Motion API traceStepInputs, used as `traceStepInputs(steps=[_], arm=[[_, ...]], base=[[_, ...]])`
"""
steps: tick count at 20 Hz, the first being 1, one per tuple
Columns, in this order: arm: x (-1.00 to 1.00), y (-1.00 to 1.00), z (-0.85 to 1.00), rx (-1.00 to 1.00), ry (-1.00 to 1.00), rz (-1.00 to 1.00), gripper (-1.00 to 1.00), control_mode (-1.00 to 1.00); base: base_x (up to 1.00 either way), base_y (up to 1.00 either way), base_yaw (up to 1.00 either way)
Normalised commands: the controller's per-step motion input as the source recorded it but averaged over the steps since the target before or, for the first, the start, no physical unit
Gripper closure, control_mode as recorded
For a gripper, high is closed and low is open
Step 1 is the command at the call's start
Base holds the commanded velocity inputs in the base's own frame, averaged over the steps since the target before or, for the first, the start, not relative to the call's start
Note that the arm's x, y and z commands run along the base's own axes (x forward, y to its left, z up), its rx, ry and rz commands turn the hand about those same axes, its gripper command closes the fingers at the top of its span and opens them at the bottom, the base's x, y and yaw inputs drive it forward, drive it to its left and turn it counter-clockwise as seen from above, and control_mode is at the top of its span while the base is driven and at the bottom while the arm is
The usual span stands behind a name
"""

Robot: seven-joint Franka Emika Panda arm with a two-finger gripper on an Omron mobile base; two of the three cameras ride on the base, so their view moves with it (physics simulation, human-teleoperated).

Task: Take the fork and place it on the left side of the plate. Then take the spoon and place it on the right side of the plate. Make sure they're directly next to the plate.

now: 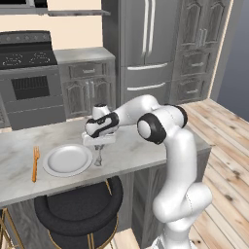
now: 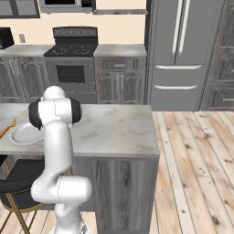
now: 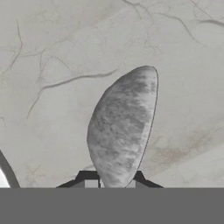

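Observation:
My gripper point(image 1: 98, 150) hangs just right of the plate point(image 1: 67, 159), pointing down at the counter, shut on the grey spoon point(image 1: 98, 158). In the hand view the spoon's oval bowl point(image 3: 122, 124) rises from between the dark fingertips point(image 3: 87, 178), close above the marble. The plate's rim point(image 3: 3, 175) curves in at the lower left edge there. The orange fork point(image 1: 35, 163) lies flat on the counter directly left of the plate. In the right base view the plate point(image 2: 25, 135) and the fork's end point(image 2: 10, 125) sit at the left edge, partly behind my arm.
The marble counter point(image 1: 141, 151) stretches bare to the right of the plate. A black round stool point(image 1: 80, 206) stands under its front edge. Stove point(image 1: 31, 80), cabinets and fridge point(image 1: 146, 48) line the far wall. Wooden floor lies to the right.

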Motion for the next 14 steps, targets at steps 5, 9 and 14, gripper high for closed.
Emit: traceStepInputs(steps=[5,9,14], arm=[[0.0,-0.01,-0.05,0.0,0.0,0.01,-1.0,-1.0],[-0.1,0.0,0.15,0.0,0.0,0.0,-1.0,-1.0],[-0.17,0.0,0.34,0.0,0.0,0.0,-1.0,-1.0]], base=[[0.0,0.0,0.0],[0.0,0.0,0.0],[0.0,0.0,0.0]])
